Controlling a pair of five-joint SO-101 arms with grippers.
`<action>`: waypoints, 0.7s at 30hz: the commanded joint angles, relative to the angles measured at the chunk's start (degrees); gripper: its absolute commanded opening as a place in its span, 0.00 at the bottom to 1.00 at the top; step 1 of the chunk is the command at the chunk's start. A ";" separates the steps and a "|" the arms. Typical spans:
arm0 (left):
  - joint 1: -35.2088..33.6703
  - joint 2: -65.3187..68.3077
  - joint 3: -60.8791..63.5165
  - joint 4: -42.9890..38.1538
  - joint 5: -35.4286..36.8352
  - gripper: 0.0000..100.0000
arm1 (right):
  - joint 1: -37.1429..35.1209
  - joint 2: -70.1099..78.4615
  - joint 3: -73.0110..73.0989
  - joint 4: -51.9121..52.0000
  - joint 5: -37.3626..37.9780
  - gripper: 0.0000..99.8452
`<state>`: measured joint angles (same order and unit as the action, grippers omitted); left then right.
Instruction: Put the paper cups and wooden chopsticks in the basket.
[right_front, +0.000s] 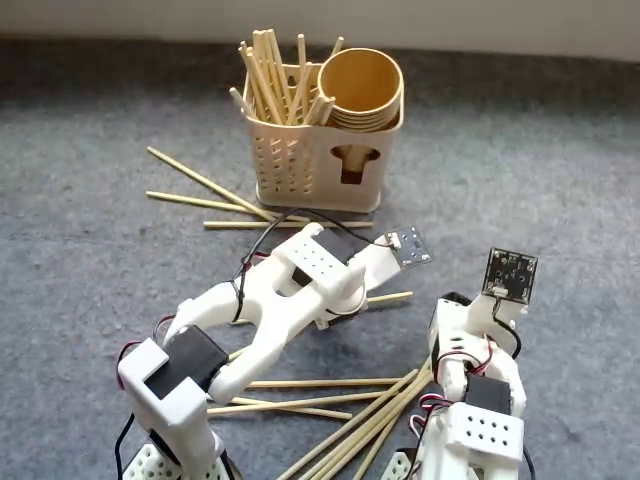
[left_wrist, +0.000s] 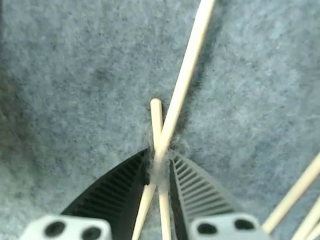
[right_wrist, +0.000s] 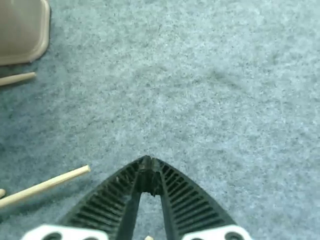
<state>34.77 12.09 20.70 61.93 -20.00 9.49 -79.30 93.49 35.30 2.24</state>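
Note:
The cream slotted basket (right_front: 300, 170) stands at the back, with a stack of paper cups (right_front: 362, 88) and a bundle of wooden chopsticks (right_front: 275, 75) upright in it. My left gripper (left_wrist: 159, 161) is down on the carpet in front of the basket, shut on two crossed chopsticks (left_wrist: 182, 85). In the high view the left arm (right_front: 300, 285) covers this spot, and one chopstick end (right_front: 392, 297) pokes out beside it. My right gripper (right_wrist: 146, 164) is shut, its tips touching just over bare carpet, with a chopstick (right_wrist: 47, 182) lying off to one side.
Loose chopsticks lie on the grey carpet left of the basket (right_front: 205, 182) and fan out between the two arm bases (right_front: 335, 405). A basket corner (right_wrist: 22, 30) shows in the right wrist view. The right arm (right_front: 475, 350) is at the front right.

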 joint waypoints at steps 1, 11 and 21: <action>-0.75 -0.66 -1.71 1.49 -0.26 0.03 | 0.22 -0.75 -0.92 -1.54 -0.70 0.01; -0.75 -0.66 -4.00 5.19 0.00 0.01 | 0.22 -0.75 -0.92 -1.54 -0.70 0.01; -1.98 -10.51 -3.21 8.53 0.09 0.01 | 0.22 -0.75 -0.92 -1.54 -0.70 0.01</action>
<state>34.51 6.99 19.21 69.23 -19.91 9.49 -79.30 93.49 35.30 2.24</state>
